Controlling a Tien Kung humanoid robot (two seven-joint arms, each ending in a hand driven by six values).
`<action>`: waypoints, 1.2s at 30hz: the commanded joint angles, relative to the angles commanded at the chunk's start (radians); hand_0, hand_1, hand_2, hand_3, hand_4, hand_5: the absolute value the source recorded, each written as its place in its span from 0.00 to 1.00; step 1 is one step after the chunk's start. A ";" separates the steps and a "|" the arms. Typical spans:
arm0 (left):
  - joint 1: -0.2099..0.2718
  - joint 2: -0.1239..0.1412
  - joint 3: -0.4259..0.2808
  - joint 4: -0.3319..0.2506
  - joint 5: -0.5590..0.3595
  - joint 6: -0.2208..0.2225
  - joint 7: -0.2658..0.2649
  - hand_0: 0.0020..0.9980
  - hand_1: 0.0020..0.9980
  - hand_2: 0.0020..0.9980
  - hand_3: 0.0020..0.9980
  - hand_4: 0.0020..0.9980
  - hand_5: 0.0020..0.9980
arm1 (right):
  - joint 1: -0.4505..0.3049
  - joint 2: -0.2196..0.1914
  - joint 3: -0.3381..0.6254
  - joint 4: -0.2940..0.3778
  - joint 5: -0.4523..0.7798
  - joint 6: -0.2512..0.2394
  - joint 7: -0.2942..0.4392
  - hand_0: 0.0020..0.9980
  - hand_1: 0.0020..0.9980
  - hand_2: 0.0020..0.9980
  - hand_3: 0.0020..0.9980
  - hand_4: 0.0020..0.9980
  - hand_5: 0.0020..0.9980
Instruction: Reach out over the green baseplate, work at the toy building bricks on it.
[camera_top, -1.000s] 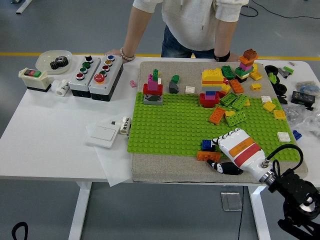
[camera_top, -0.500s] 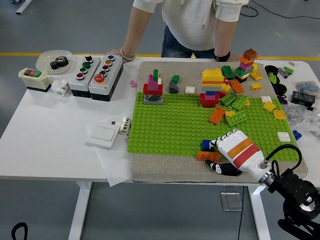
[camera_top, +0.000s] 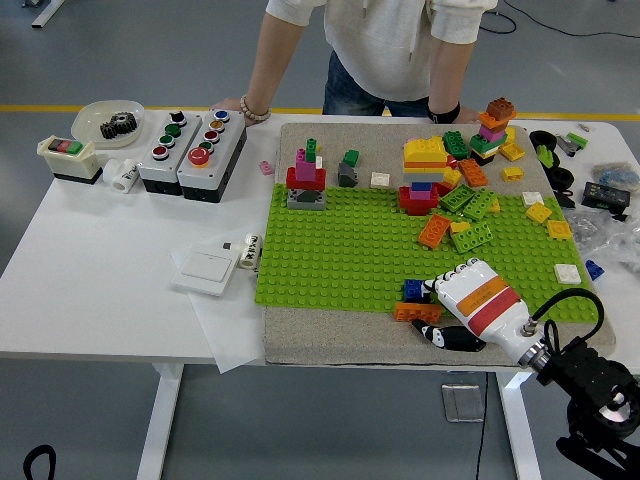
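Observation:
The green baseplate (camera_top: 350, 250) lies on a grey mat in the middle of the table. At its front edge sit a blue brick (camera_top: 412, 289) and an orange brick (camera_top: 414, 312), close together. My right hand (camera_top: 434, 308), white with an orange band, comes in from the lower right and sits right against the right ends of these two bricks. Whether it holds either brick is not visible. A red and yellow stack (camera_top: 424, 170) stands at the back of the plate, with loose green, orange and yellow bricks (camera_top: 462, 205) beside it. A small pink and red tower (camera_top: 306, 178) stands at the back left.
A person stands at the far side with both hands (camera_top: 245, 106) resting on the table edge. Two button boxes (camera_top: 192, 150), a dish with a gear (camera_top: 108, 122) and a white switch plate (camera_top: 206, 266) lie to the left. Loose bricks and black parts (camera_top: 556, 170) crowd the right end.
My right hand stayed in place beside the blue and orange bricks. The bricks and the person have not moved.

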 joint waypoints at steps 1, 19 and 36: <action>0.000 0.000 0.000 0.000 -0.001 0.000 0.000 0.67 0.66 0.69 0.61 0.67 0.67 | 0.000 0.000 0.000 -0.001 0.000 0.000 0.000 0.11 0.15 0.29 0.44 0.75 0.31; -0.005 0.001 0.007 0.000 -0.011 0.002 -0.002 0.67 0.66 0.69 0.61 0.67 0.66 | 0.007 0.006 0.001 -0.009 0.000 0.000 0.008 0.10 0.13 0.23 0.32 0.70 0.14; -0.007 0.003 0.009 0.002 -0.013 0.003 -0.003 0.66 0.65 0.69 0.61 0.67 0.66 | 0.020 -0.025 0.019 0.072 0.000 0.000 0.015 0.10 0.13 0.23 0.33 0.69 0.12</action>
